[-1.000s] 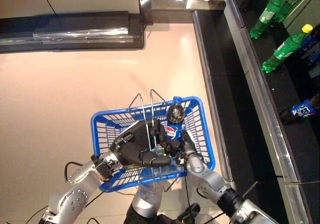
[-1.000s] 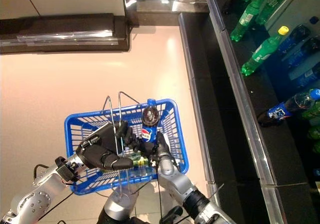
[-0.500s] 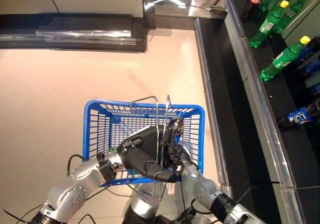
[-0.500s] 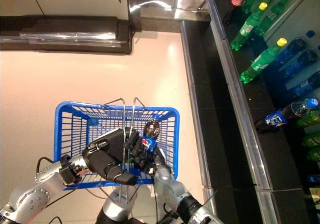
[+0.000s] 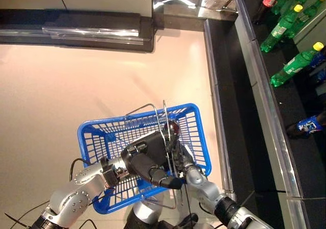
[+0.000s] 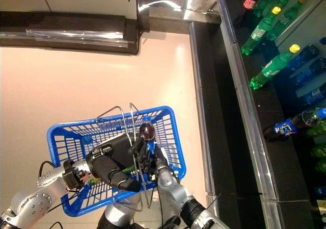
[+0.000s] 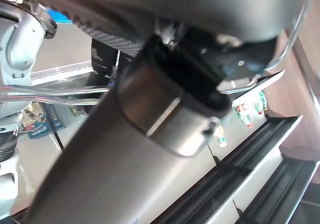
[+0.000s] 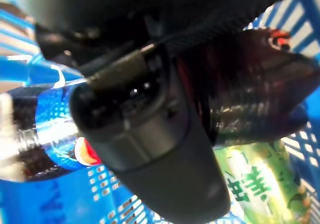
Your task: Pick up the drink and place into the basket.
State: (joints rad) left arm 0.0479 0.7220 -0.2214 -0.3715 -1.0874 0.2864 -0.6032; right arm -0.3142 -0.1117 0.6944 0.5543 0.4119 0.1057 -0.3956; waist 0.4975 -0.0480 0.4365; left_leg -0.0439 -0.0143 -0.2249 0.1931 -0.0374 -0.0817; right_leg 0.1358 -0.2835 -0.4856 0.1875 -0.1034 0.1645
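A blue wire-mesh basket (image 5: 199, 137) hangs in front of me over the pale floor. My left hand (image 5: 145, 160) is curled round its two metal handles (image 5: 164, 118). A dark cola bottle (image 5: 173, 128) with a blue label stands inside the basket's right half, its lower part hidden behind my left hand. My right hand (image 5: 189, 172) reaches in from below. In the right wrist view its thumb (image 8: 150, 149) and fingers wrap the cola bottle (image 8: 245, 99). A green packet (image 8: 255, 184) lies on the basket bottom under the bottle.
A dark shelf unit with a metal rail (image 5: 265, 111) runs along the right. It holds green bottles (image 5: 298, 60) and a standing cola bottle (image 5: 305, 123). A dark counter base (image 5: 76, 25) crosses the far side.
The whole view has shifted. The basket has turned and tilted in my left hand, and the bottle sits lower in it, still in my right hand's grasp.
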